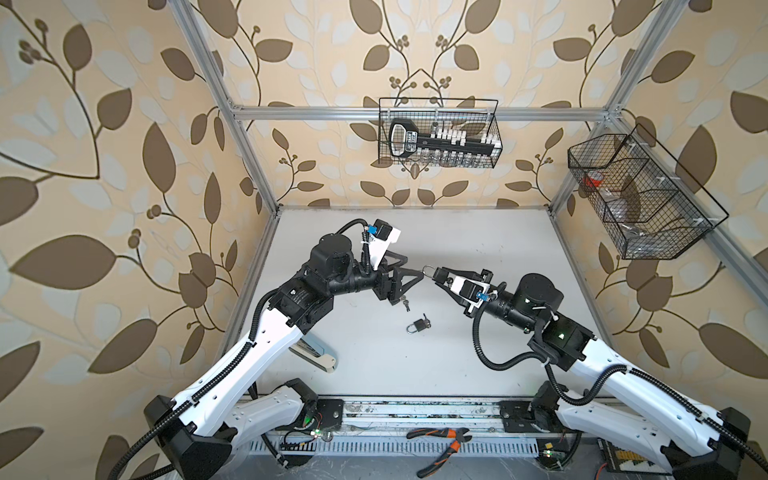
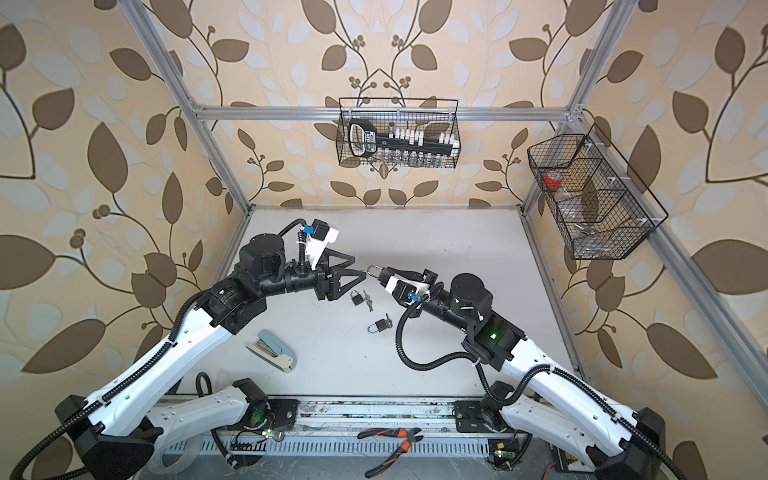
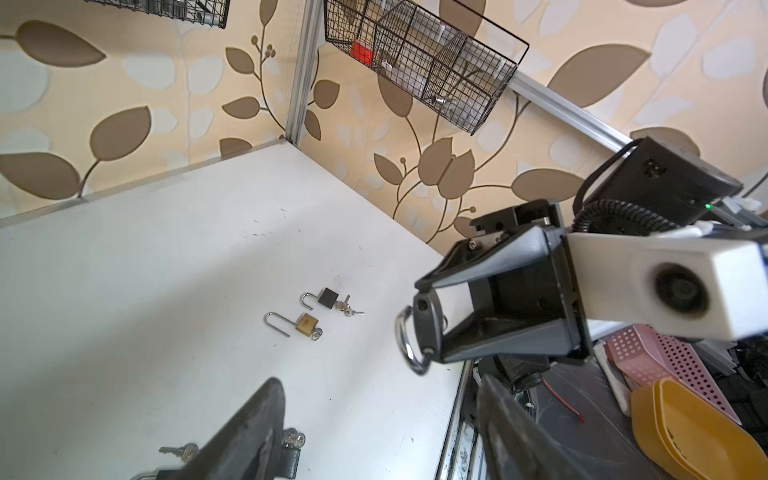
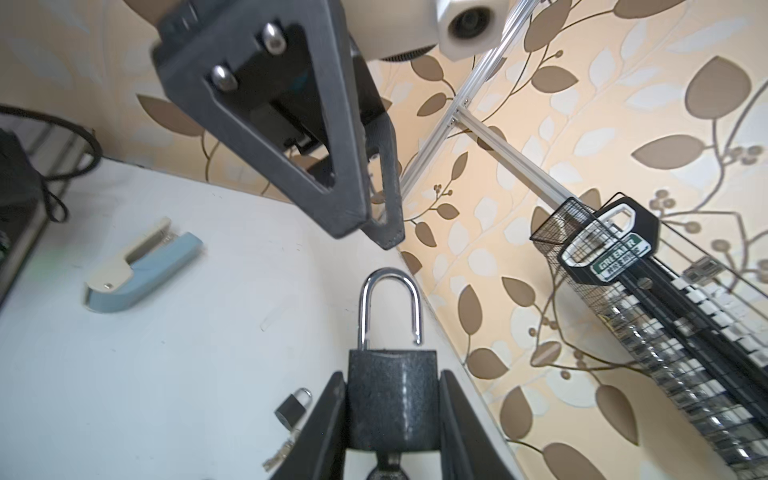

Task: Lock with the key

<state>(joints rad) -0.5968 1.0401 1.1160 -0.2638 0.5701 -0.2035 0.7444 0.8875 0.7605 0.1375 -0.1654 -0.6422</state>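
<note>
Right pincer (image 1: 437, 274) clamped on black padlock (image 4: 392, 403), shackle (image 4: 390, 273) open; left pincer (image 1: 413, 267) apart, empty, just beside shackle

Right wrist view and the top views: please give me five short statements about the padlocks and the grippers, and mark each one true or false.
1. The right gripper holds a dark padlock by its body. True.
2. The shackle of that padlock is closed. False: one leg stands free of the body.
3. The left gripper holds a key. False: it is open and empty, close to the shackle.
4. A blue stapler lies on the table. True.
5. No other padlock is on the table. False: a black padlock lies there too.
</note>
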